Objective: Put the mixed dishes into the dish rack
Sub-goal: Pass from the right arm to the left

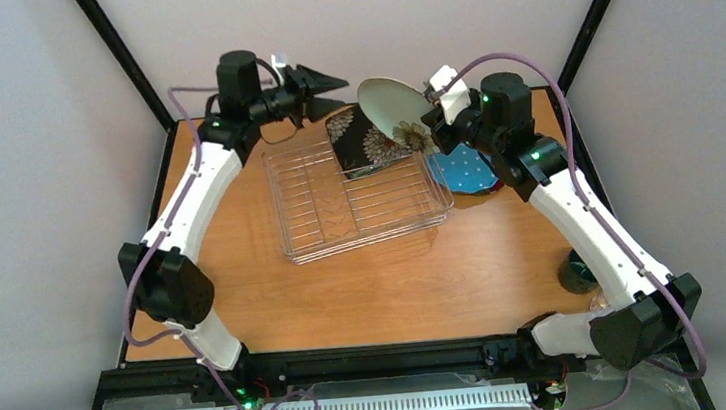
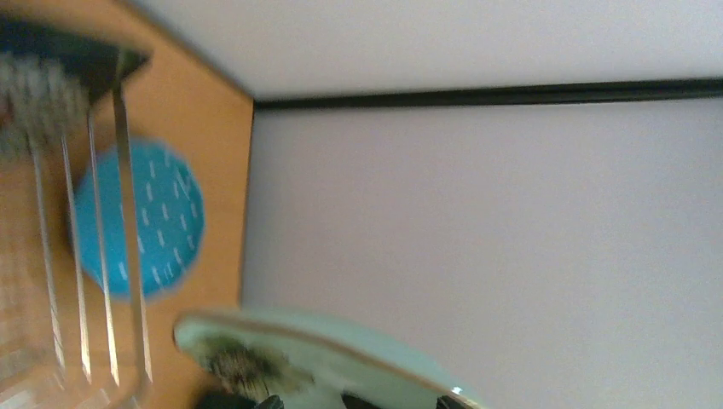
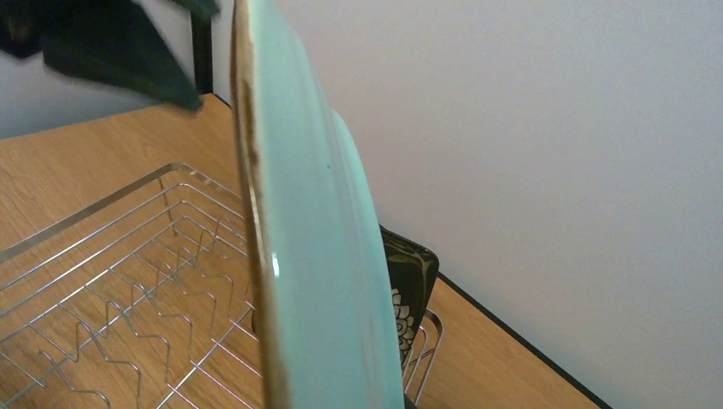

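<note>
The dish rack (image 1: 325,214) sits mid-table, and the black square floral plate (image 1: 361,140) stands upright along its far side. My right gripper (image 1: 435,110) is shut on the rim of the pale mint plate (image 1: 392,105), holding it tilted on edge above the right end of the rack. In the right wrist view the mint plate (image 3: 315,256) stands edge-on in front of the black plate (image 3: 411,285) and the rack (image 3: 111,281). My left gripper (image 1: 326,90) hangs open and empty over the rack's far edge, left of the mint plate (image 2: 324,354). The blue dotted plate (image 1: 463,168) lies flat to the right of the rack.
A dark green mug (image 1: 576,273) stands at the right table edge, partly behind my right arm. The back wall and black frame posts are close behind both grippers. Bare wood table (image 1: 378,294) lies in front of the rack.
</note>
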Robot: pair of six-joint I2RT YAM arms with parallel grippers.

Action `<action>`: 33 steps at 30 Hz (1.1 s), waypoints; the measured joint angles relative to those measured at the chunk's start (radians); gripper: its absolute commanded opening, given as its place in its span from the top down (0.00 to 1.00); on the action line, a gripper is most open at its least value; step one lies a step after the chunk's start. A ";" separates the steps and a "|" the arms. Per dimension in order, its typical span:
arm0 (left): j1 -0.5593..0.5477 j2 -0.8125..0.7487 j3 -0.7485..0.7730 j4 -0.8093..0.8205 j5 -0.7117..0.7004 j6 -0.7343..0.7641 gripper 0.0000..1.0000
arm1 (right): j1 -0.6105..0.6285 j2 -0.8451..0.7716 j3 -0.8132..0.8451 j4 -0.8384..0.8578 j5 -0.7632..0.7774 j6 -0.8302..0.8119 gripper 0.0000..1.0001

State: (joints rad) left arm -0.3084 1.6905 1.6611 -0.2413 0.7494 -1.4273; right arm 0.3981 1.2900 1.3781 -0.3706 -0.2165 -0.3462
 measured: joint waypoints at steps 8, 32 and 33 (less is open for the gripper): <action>0.020 -0.047 0.143 -0.057 -0.261 0.475 0.05 | 0.000 -0.008 -0.001 -0.013 0.002 0.021 0.98; 0.020 -0.287 -0.472 0.473 -0.298 0.852 0.03 | -0.026 0.140 0.219 -0.086 -0.171 0.361 0.98; 0.021 -0.288 -0.477 0.489 -0.288 0.846 0.03 | -0.028 0.151 0.218 -0.086 -0.180 0.377 0.98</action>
State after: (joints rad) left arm -0.2878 1.4021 1.1843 0.2474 0.4610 -0.5812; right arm 0.3698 1.4406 1.5963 -0.4568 -0.3962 0.0311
